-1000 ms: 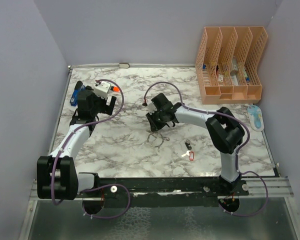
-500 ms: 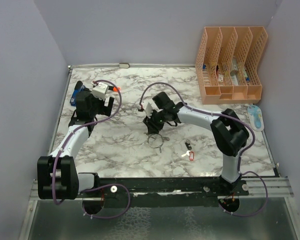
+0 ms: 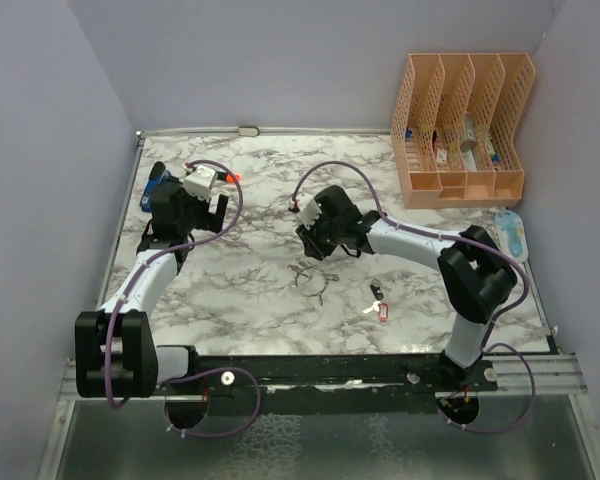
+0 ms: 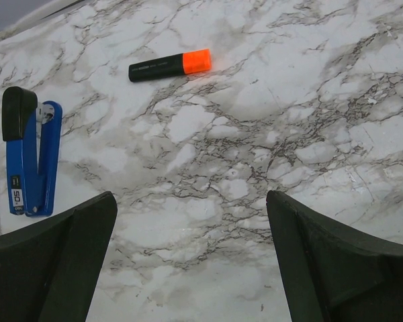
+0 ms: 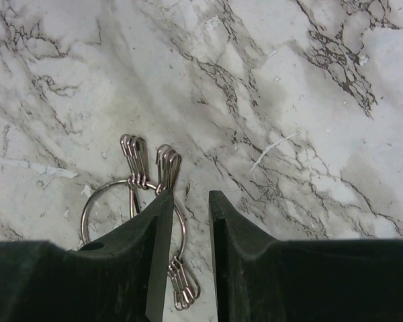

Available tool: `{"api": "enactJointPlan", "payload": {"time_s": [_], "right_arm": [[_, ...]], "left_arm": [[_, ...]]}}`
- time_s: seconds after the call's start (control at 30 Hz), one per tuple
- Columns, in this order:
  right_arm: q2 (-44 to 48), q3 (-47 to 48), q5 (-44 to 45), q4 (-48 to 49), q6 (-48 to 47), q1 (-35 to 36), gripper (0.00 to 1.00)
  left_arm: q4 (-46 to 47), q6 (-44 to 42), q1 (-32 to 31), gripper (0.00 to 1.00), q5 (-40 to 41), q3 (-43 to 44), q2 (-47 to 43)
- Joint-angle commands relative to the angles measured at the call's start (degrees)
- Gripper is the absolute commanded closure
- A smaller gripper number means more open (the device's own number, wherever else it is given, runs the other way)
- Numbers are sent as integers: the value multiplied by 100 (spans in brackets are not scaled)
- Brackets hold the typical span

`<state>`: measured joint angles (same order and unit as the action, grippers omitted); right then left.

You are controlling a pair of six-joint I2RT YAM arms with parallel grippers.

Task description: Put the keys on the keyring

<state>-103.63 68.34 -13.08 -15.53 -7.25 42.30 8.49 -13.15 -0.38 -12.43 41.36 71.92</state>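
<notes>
The keyring [image 3: 310,279], a thin silver wire ring with several small silver clips, lies flat on the marble at mid-table. In the right wrist view the keyring [image 5: 84,211] lies left of and under my fingers, and its right arc runs through the gap between them. My right gripper [image 3: 314,251] [image 5: 190,201] hovers just behind the ring, its jaws a narrow gap apart and holding nothing. The keys [image 3: 377,298], one with a red tag [image 3: 384,313], lie right of the ring. My left gripper [image 3: 218,208] [image 4: 191,201] is wide open and empty over bare marble at the back left.
An orange-capped black marker [image 4: 169,65] [image 3: 233,177] and a blue stapler [image 4: 28,157] [image 3: 156,187] lie at the back left. An orange file organizer [image 3: 460,125] stands at the back right. A blue-and-white item [image 3: 512,233] lies by the right edge.
My right wrist has risen a little and turned above the keyring, and its elbow swung right. The ring and keys have not moved. The left gripper barely moved.
</notes>
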Motion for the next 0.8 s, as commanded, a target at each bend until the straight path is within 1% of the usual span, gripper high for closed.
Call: {"api": "enactJointPlan", "payload": {"time_s": [0.0,0.17,0.33,0.77], "right_arm": [[-193,-98,284,374,419,56,72],[-360,-94,362,403,480,219,72],[-442,-143,404,451,531,226,72],[-528,-207,538,422,596,232,76]], "left_arm": [[112,80,47,4,-170,-93,40],[131,80,55,4,-179,-115,51],[120,76,69,4,-163,-111,41],[129,93,103,4,-187,-120,40]]}}
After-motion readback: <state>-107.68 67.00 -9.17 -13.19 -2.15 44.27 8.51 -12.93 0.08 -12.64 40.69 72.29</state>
